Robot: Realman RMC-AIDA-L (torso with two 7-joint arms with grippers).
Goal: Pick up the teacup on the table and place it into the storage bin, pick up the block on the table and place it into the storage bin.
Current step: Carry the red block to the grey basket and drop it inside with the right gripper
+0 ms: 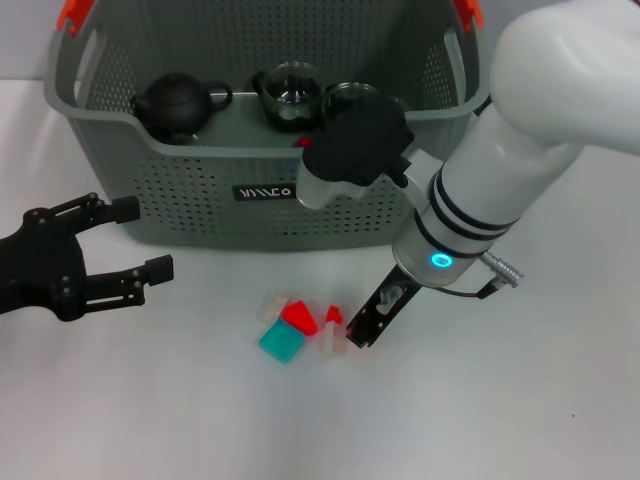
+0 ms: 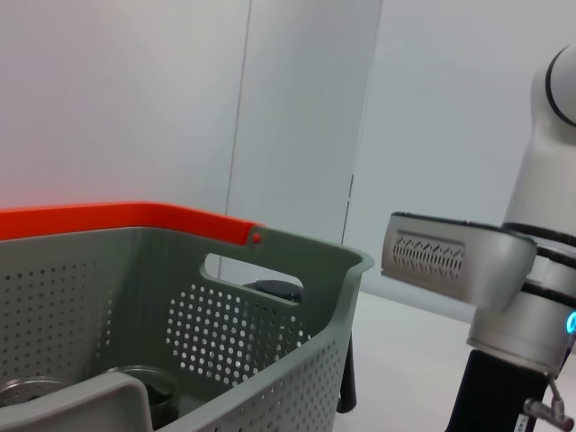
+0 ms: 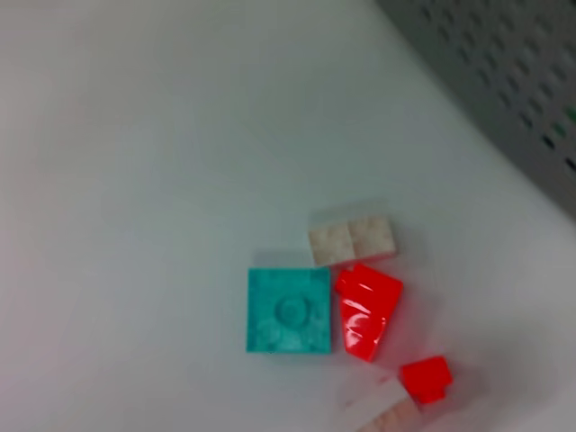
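Right claw low over white worktop, just beside a cluster of small blocks; finger spacing not discernible, nor whether anything is held. Left claw parked at the left side of the worktop near the storage bin's front corner, fingers spread wide and empty.

Storage bin, grey-green and perforated, with orange handle clips, at the far side of the worktop; inside, a dark teapot and two glass vessels, one possibly the teacup, identity uncertain. No teacup on the open worktop.

Block cluster in front of the bin: teal block, red block touching it, pale block just beside, small red-and-pale piece nearest the right claw.

Judged step: grasp of one block, teacup part likely done.

Risks:
- Blocks packed together, so lifting one could nudge or drag a neighbour.
- Small, smooth pieces; an off-centre pinch could squeeze a block sideways out of the grip.
- Tall bin wall close behind; a low carry could strike the rim.
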